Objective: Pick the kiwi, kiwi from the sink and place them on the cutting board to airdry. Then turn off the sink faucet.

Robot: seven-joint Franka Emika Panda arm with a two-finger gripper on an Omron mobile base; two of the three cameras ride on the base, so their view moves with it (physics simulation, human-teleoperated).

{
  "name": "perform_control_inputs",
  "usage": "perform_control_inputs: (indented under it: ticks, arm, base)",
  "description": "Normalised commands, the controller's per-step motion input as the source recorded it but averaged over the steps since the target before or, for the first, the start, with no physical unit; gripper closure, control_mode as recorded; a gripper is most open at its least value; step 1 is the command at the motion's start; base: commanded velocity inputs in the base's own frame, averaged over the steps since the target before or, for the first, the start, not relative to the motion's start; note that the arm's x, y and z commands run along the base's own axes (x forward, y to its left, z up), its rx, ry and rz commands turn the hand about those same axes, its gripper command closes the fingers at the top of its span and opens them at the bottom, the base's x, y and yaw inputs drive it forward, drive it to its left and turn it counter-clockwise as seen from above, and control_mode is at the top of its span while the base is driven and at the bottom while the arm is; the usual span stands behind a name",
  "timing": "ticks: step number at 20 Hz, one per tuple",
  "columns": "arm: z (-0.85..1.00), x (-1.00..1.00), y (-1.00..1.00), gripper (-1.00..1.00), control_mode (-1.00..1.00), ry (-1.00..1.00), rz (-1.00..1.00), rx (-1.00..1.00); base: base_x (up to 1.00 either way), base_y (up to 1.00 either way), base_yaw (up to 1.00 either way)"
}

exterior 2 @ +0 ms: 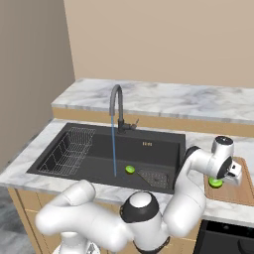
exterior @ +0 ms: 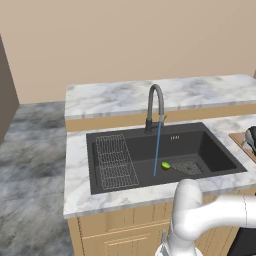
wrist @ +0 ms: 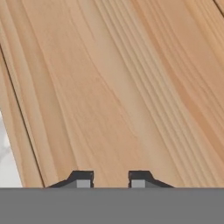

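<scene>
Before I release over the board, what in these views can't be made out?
- Kiwi under the tool, right base view: mostly in view, but grip and contact with the cutting board are unclear.
- Cutting board, left base view: cut off by the right edge.
- Faucet lever: too small to read its position.
- Hand view: the tool fingertips are cropped, kiwi unseen.

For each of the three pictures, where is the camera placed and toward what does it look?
Left base view: behind the arm's left, looking down at sink and faucet; white elbow at lower right.
Right base view: behind its right, same sink, plus cutting board; arm reaches the board.
Hand view: on the hand, facing the board; fingers at bottom.
Both base views share the kiwi in the sink.
</scene>
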Motion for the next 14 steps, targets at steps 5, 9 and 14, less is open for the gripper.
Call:
perform_control_inputs:
  ticks: [5,9,14]
  arm:
    - [-0.17,0.09,-0.14,1.00,-1.00,0.00,0.00,0.01]
    - [-0.22,0.03,-0.07,-1.00,-1.00,0.00,0.00,0.00]
    - [-0.02,-0.03,-0.14,-1.00,-1.00,-0.01,0.00,0.00]
  base:
    - [0.00,0.00,0.00]
    - [0.00,0.00,0.00]
    - [0.00,0.00,0.00]
